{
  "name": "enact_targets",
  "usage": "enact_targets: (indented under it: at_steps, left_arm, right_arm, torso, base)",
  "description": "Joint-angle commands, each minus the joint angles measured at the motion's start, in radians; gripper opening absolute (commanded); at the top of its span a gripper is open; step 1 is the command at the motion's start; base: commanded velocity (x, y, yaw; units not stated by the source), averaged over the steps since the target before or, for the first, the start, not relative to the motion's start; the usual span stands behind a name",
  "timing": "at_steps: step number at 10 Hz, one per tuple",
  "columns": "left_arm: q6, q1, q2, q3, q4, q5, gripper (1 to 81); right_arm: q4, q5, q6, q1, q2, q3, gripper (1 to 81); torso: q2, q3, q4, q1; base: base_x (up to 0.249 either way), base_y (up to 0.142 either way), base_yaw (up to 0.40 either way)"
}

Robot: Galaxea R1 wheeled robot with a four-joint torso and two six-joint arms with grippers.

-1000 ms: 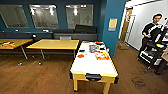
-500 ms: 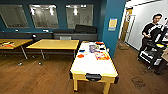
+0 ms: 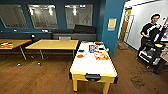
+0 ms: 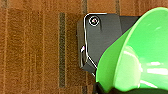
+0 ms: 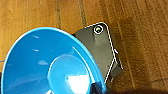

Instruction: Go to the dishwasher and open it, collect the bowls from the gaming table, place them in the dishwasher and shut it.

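The gaming table [image 3: 87, 65] stands in the middle of the head view, white-topped with pale yellow edging. On it lie colourful board-game sheets [image 3: 101, 56], a small orange bowl [image 3: 80, 56], a dark blue round thing [image 3: 81, 50] and a red one [image 3: 99, 43]. In the left wrist view a large green bowl [image 4: 140, 60] hangs over the wooden floor, its rim gripped by my left gripper [image 4: 103, 88]. The right wrist view shows a blue bowl [image 5: 47, 67] held at its rim by my right gripper [image 5: 96, 88]. The dishwasher is out of view.
Plain yellow tables [image 3: 53, 44] [image 3: 11, 43] stand to the left, before a dark bench under windows. A teal pillar [image 3: 112, 25] rises just right of the gaming table. A person [image 3: 149, 32] with a control rig on a cart [image 3: 152, 53] stands at the far right.
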Motion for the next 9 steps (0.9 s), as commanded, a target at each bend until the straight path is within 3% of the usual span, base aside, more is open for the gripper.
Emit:
enact_targets:
  at_steps: [1, 9]
  left_arm:
    - [0.005, -0.028, -0.025, -0.01, 0.005, 0.049, 1.0]
    - [0.007, 0.005, 0.041, -0.062, 0.005, 0.033, 1.0]
  right_arm:
    - [-0.023, -0.05, 0.0, 0.019, -0.031, -0.001, 1.0]
    - [-0.023, -0.048, -0.003, -0.002, 0.006, -0.058, 1.0]
  torso:
    - [0.0, 0.0, 0.0, 0.0]
    - [0.0, 0.0, 0.0, 0.0]
  base:
    - [0.0, 0.0, -0.375]
    - [0.0, 0.0, -0.376]
